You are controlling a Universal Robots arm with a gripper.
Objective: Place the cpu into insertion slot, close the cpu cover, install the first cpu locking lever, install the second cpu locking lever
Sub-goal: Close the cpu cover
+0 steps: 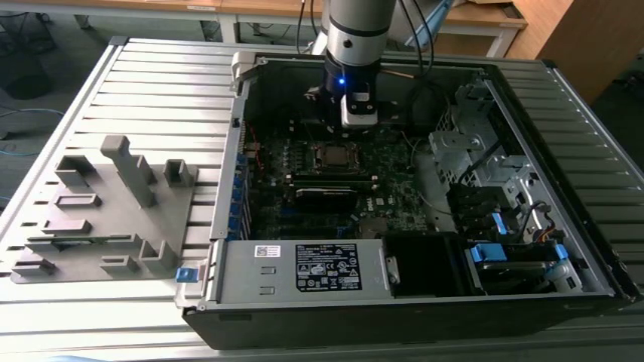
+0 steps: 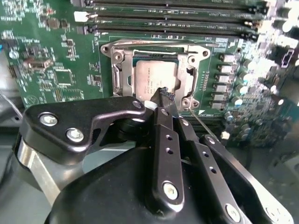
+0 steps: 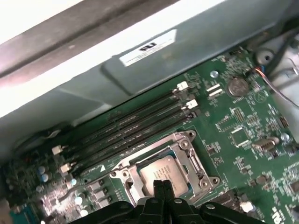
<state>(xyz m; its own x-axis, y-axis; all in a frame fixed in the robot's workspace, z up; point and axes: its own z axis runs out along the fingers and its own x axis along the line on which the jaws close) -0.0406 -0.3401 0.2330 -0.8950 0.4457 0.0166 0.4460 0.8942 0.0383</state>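
In the second wrist view the hand (image 2: pixel 163 96) is closed, its 2 fingers pressed tip to tip with nothing between them. The cpu (image 2: pixel 150 77) lies flat in the insertion slot (image 2: pixel 119 74) on the green board (image 2: pixel 56 70), straight ahead of the fingertips. The tips hang over the chip's edge nearest the wrist, not over its middle. The cpu cover (image 2: pixel 183 70) looks to lie flat as a frame around the chip; whether it is latched I cannot tell. The chip is square, so I judge no long axis matters here. In the exterior view the hand (image 1: pixel 360 117) stands inside the open computer case (image 1: pixel 302 302), with the slot just below it in the picture.
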